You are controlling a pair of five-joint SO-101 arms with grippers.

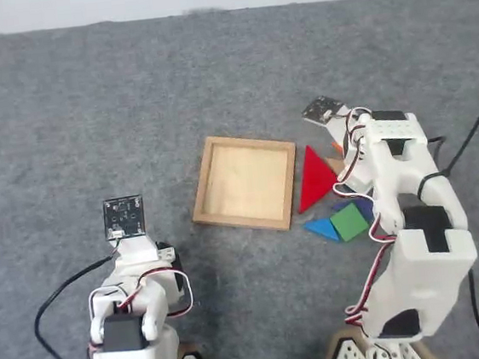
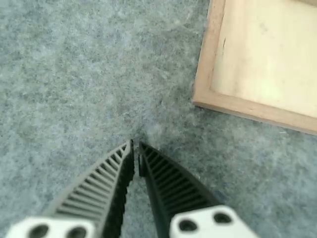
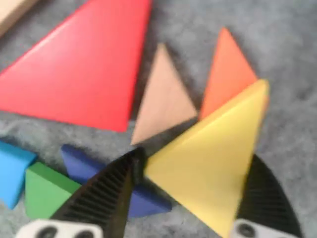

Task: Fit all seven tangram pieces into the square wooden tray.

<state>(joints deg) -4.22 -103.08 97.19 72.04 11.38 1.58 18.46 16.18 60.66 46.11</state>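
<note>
- Tray [image 1: 240, 223], bare inside, lies just past the red triangle [image 1: 312, 179] from the right gripper [image 3: 198, 161], toward the left arm's side.
- Clamped in that gripper, the yellow triangle [image 3: 208, 163] seems tilted clear of the surface [image 1: 87, 118], though blur leaves that unsure.
- Closed on nothing, the left gripper [image 2: 136, 148] hangs just beside a corner of the frame, well apart from the yellow triangle.
</note>
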